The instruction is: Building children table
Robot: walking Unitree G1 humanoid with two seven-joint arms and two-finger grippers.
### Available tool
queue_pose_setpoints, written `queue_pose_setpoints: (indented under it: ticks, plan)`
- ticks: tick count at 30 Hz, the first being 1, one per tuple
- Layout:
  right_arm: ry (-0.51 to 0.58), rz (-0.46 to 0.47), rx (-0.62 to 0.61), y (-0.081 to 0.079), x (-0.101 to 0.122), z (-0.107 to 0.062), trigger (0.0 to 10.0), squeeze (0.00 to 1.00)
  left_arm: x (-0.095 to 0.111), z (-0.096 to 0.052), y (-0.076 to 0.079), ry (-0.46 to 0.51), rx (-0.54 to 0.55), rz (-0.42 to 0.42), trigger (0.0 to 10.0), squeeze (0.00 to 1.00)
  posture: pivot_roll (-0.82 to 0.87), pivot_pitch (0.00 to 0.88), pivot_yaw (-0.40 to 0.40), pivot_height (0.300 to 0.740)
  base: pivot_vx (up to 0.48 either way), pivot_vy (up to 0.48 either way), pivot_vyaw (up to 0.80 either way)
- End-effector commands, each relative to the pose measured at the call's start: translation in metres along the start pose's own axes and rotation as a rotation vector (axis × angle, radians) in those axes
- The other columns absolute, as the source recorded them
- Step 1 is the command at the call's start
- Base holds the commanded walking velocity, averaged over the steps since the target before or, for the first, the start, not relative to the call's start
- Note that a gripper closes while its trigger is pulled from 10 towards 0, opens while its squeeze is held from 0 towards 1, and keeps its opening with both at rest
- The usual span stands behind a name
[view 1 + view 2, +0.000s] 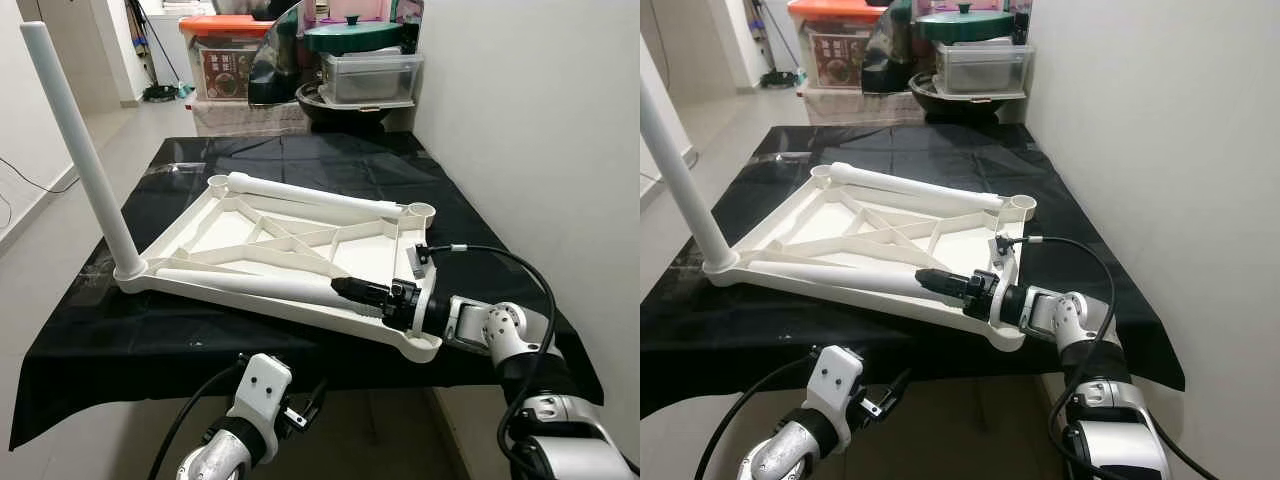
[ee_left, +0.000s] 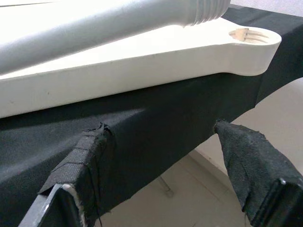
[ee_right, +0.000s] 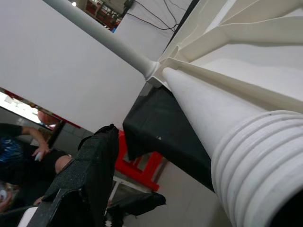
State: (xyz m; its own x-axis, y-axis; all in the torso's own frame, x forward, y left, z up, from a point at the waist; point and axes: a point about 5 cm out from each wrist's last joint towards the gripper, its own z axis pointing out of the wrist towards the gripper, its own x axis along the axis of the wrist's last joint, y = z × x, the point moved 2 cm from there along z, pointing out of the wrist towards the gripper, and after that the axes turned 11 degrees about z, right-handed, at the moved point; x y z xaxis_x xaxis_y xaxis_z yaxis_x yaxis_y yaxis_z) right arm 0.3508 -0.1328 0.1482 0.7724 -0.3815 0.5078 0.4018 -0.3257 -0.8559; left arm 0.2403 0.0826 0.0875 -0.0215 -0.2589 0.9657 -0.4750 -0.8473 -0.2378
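Right gripper (image 1: 352,290): black fingers open at the threaded end of a loose white plastic leg tube (image 1: 250,286).
Left gripper (image 2: 161,156): fingers spread, empty, just off the black-clothed table edge (image 1: 120,370).
Beyond the fingers: upturned white ribbed plastic tabletop (image 1: 300,235), one upright leg (image 1: 85,150) fitted.
Handling: light, stiff, smooth; hold near the thread.

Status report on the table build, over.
Right gripper open at loose leg lying across upturned tabletop. Left gripper open, low by table edge. One leg already upright in its corner socket. Nothing blocking.
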Motion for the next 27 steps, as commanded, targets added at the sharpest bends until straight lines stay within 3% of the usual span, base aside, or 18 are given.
queue_pose_setpoints:
  ticks: [1,22,26,27]
  plan:
    - [-0.008,-0.019,-0.001,0.001,0.000,0.001,0.0,0.00,0.000,0.000,-0.001,-0.003,0.003,-0.003,10.0,0.00,0.07,0.000,-0.060,0.740,0.000,0.000,0.00]
    - [0.004,-0.040,0.018,0.006,-0.001,-0.005,0.0,0.00,0.000,0.000,-0.002,-0.008,0.003,0.003,10.0,0.00,0.07,0.000,-0.055,0.740,0.000,0.000,0.00]
    - [0.066,-0.027,0.105,0.003,0.004,-0.020,0.0,0.00,0.000,0.000,-0.007,-0.005,0.023,-0.035,10.0,0.00,0.08,0.000,-0.059,0.740,0.000,0.000,0.00]
    - [0.103,-0.010,0.146,0.002,0.005,-0.029,0.0,0.00,0.001,-0.001,-0.015,-0.001,0.059,-0.089,10.0,0.00,0.08,0.000,-0.054,0.740,0.000,0.000,0.00]
